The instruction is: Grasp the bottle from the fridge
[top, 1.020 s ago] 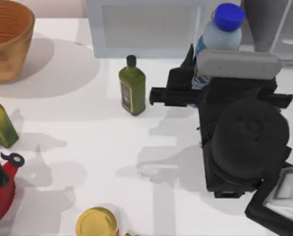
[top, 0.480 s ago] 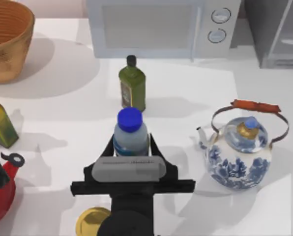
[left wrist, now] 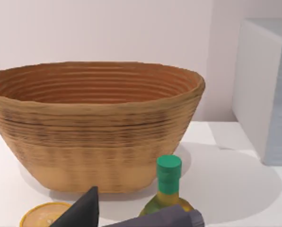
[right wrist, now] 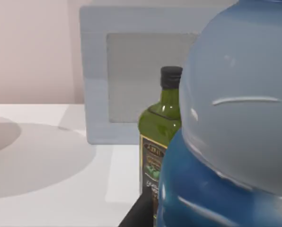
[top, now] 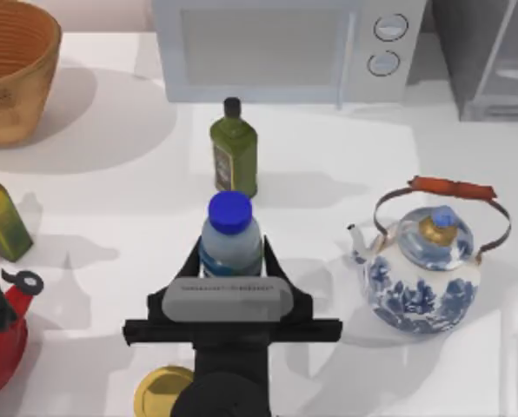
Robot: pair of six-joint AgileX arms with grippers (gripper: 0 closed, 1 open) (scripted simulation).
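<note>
Bottle (top: 233,234) with the blue cap sits upright near the table's front middle, your right gripper (top: 232,254) clamped on its sides. Just behind it stands the green bottle (top: 234,153); its label's too small to read. You've got the fridge (top: 485,56) back right. Basket (left wrist: 96,123) looks empty.

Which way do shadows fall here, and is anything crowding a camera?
Top view: shadows fall rightward from the green bottle and the right end effector gripping the bottle mid-table. Right wrist view: the bottle looms close, hiding part of the microwave. Left wrist view: faint basket shadow beyond the left end effector.
</note>
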